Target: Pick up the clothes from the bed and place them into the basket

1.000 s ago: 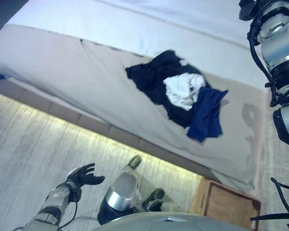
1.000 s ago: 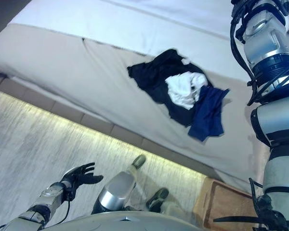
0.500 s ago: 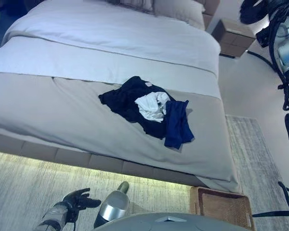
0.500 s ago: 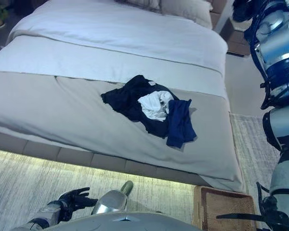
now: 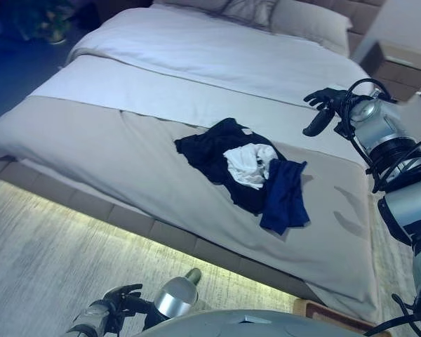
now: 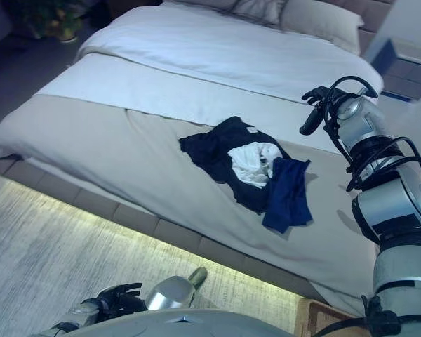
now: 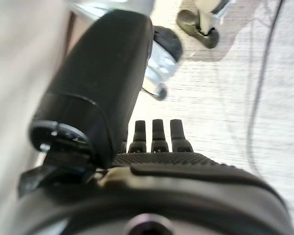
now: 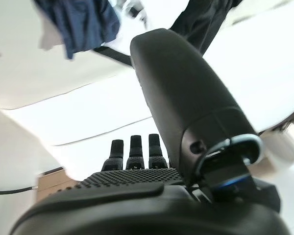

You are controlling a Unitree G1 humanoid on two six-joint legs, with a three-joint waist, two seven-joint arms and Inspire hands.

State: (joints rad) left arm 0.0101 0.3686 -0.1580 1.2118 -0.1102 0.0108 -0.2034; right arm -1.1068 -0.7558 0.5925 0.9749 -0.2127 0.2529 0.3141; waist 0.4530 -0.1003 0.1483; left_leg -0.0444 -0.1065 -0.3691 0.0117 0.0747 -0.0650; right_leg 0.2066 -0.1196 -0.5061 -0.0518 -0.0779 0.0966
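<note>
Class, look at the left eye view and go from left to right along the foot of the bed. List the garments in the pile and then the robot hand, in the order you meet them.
black garment → white garment → dark blue garment → right hand, raised above the bed, touching none of the clothes.

Woven brown basket cut off at bottom edge, only corner showing; black garment partly under white cloth.

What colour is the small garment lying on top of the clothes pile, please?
White garment, clearest in the left eye view.
</note>
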